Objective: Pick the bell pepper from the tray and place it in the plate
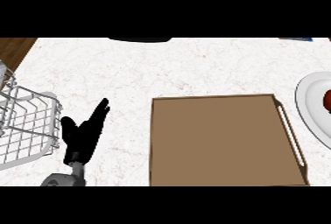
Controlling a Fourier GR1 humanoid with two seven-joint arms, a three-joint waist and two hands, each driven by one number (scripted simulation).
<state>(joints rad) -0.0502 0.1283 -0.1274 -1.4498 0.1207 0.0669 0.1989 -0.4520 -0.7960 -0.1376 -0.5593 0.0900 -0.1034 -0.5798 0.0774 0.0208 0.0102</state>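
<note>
A white wire rack [26, 127] stands just left of the left robot hand [81, 135], which shows above the pale counter [161, 70] with fingers straight and apart, holding nothing, while the brown tray [223, 140] lies to its right and, farther right still, the red bell pepper [327, 100] sits in the white plate [307, 105].

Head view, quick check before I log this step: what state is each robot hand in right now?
Left robot hand: open, fingers straight, holding nothing, left of the tray.
Right robot hand: not in view.
</note>
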